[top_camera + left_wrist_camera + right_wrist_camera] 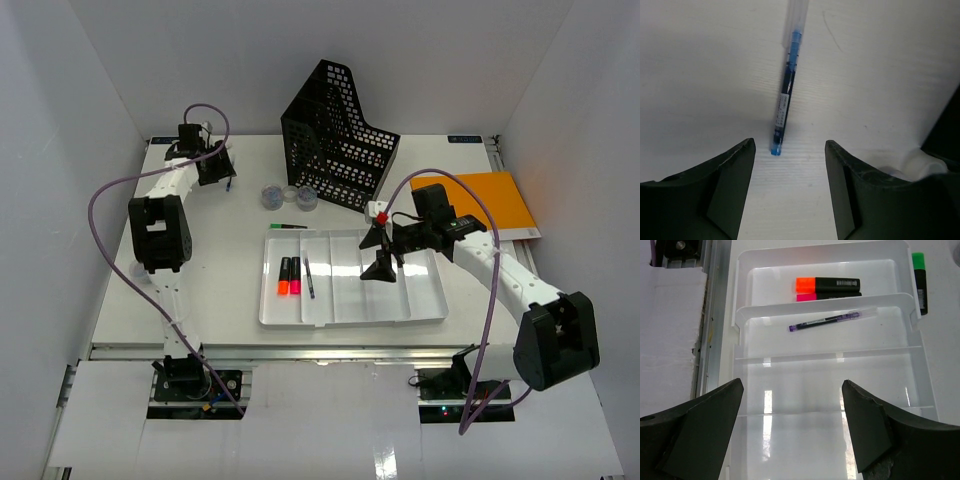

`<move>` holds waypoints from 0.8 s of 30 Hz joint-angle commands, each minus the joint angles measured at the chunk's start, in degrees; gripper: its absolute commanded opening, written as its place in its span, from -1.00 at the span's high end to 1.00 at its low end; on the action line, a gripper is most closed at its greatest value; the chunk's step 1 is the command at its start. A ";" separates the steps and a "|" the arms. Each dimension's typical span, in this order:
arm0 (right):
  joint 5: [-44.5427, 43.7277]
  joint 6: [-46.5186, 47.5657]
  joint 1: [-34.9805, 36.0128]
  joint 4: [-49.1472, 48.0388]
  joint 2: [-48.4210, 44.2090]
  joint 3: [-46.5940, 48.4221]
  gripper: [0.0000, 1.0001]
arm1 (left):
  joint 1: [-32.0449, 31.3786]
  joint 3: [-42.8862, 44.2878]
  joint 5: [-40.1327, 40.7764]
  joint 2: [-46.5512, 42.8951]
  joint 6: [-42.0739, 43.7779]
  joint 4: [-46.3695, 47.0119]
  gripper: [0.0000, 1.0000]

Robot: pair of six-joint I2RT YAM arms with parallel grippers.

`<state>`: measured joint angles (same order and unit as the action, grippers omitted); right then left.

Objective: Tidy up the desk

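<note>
Two grippers over a white surface whose long axis runs left to right between wall panels, left gripper at its far-left corner, jaws apart, empty, blue pen lying just ahead, right gripper wide open, empty, above white tray near the front edge

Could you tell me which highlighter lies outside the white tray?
The green-capped black highlighter, on the desk beside the white tray; the orange highlighter and pink highlighter lie inside it.
</note>
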<state>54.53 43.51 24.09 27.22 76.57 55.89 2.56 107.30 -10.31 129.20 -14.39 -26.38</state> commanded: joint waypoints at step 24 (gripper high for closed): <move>4.27 5.01 -4.14 0.73 0.33 -1.78 -0.74 | -7.60 11.43 22.93 13.44 10.57 -3.15 0.45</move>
<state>57.02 47.61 20.78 27.33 76.43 54.50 -4.97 122.42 10.52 143.43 -4.88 -27.22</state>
